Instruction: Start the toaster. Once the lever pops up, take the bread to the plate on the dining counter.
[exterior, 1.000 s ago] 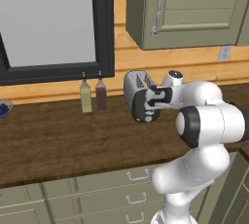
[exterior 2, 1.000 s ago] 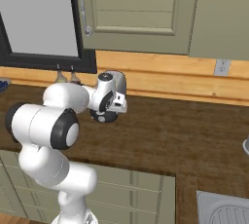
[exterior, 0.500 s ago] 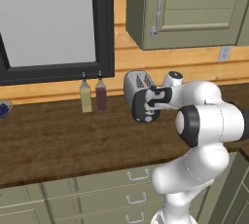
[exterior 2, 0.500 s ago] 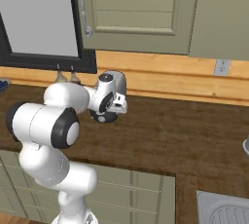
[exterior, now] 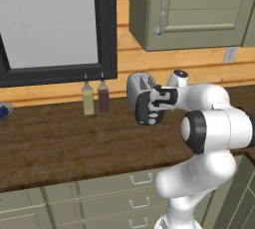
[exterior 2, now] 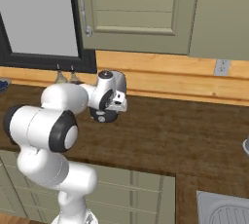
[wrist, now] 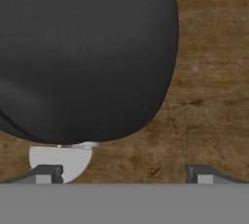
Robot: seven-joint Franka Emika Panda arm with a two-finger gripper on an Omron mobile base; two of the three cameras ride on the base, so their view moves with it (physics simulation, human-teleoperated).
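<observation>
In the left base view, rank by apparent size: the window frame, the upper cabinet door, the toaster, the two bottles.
1. Window frame, though cut by the picture's edge.
2. Upper cabinet door, also cropped.
3. Toaster, partly hidden behind the gripper.
4. The two bottles: they look alike; no ranking between them.

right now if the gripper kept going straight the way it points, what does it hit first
Most likely the toaster: its dark end panel looms right ahead of the open gripper. Off to one side lies bare wooden counter. Depth is hard to judge.
</observation>
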